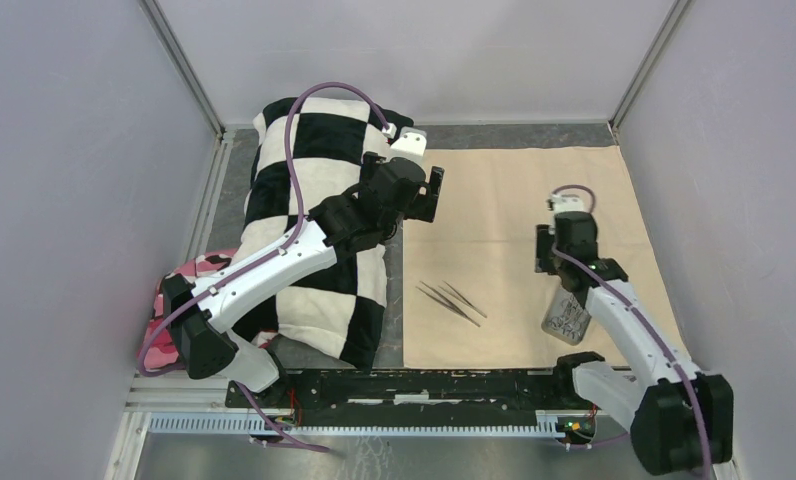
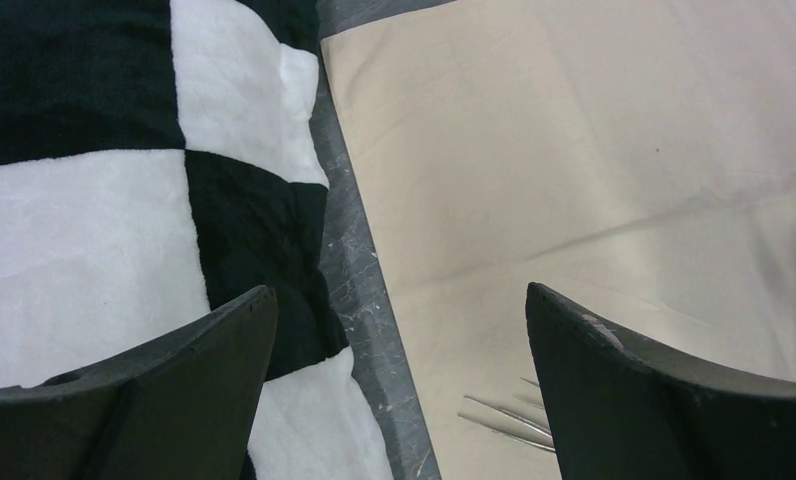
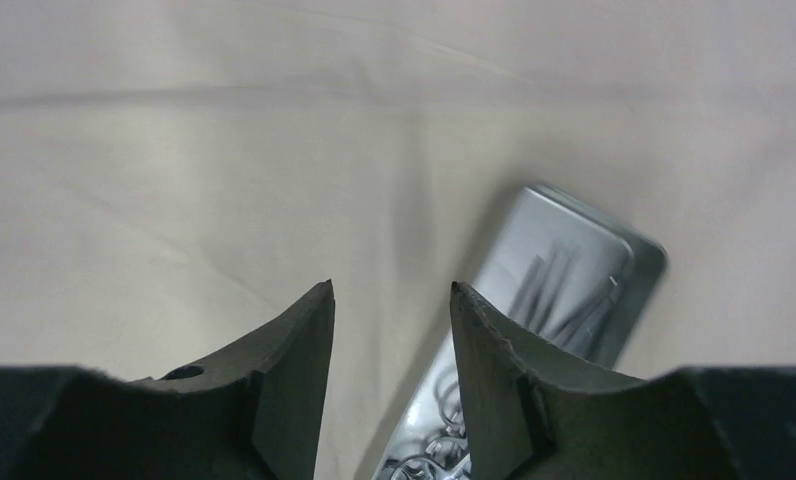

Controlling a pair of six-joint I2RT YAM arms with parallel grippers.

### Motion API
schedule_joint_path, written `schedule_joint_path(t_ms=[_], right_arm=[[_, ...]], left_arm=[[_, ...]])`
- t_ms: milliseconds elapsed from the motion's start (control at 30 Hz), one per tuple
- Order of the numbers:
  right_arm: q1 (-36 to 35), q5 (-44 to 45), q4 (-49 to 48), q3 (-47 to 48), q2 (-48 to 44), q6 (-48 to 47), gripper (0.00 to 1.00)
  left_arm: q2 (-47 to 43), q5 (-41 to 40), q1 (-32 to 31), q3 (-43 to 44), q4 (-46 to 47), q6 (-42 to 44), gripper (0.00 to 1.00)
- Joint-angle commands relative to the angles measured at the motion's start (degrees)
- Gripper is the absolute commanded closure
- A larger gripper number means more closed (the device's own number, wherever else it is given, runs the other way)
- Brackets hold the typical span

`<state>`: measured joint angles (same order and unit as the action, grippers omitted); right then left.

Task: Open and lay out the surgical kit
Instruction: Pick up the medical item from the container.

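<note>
The beige cloth wrap (image 1: 514, 190) lies spread flat on the table; it also shows in the left wrist view (image 2: 534, 150) and the right wrist view (image 3: 224, 150). Thin steel tweezers (image 1: 452, 300) lie on it near its left edge, also seen in the left wrist view (image 2: 499, 415). The small grey metal tray (image 1: 567, 315) sits on the cloth at the front right, with scissor-handled forceps (image 3: 444, 450) inside it (image 3: 574, 265). My left gripper (image 1: 429, 195) (image 2: 402, 300) is wide open and empty above the cloth's left edge. My right gripper (image 1: 545, 255) (image 3: 392, 290) is open and empty, above the cloth near the tray.
The black-and-white checkered pillow (image 1: 314, 200) (image 2: 94, 200) lies left of the cloth under my left arm. The pink camouflage cloth (image 1: 189, 280) pokes out at the far left. Grey walls close in on both sides and the back.
</note>
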<state>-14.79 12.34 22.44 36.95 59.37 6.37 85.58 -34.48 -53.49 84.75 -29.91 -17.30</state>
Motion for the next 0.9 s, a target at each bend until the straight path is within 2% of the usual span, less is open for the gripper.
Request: schedule_joint_path(t_ms=[0,33,133,267,400,567,867], right_arm=[[13.8,0.3,4.4,-4.2,-5.6,9.8,0.45],[18.8,-2.2,4.4,-5.6,-7.1,11.2,0.44],[27.8,-8.3,3.5,-8.5,-9.1,12.9,0.38],[32.8,-13.9,2.6,-8.3,-5.1,10.0,0.4],[33.8,-14.3,1.2,-7.0,-0.1,6.5,0.44],[34.1,-10.4,0.5,-4.9,3.4,4.2,0.52],[34.0,-7.6,-6.2,-5.6,7.6,4.1,0.51]], left_arm=[[-1.3,-0.1,-0.2,1.3,1.8,-0.7,0.0],[-1.2,-0.1,-0.2,1.3,1.8,-0.7,0.0],[-1.2,-0.1,-0.2,1.4,1.9,-0.7,0.0],[-1.4,0.1,-0.4,1.1,2.1,-0.6,0.0],[-1.2,0.2,-0.6,0.8,2.4,-0.5,0.0],[-0.7,0.1,-1.7,0.7,2.7,0.3,0.0],[-0.5,0.9,-3.6,-0.2,4.1,1.9,0.0]])
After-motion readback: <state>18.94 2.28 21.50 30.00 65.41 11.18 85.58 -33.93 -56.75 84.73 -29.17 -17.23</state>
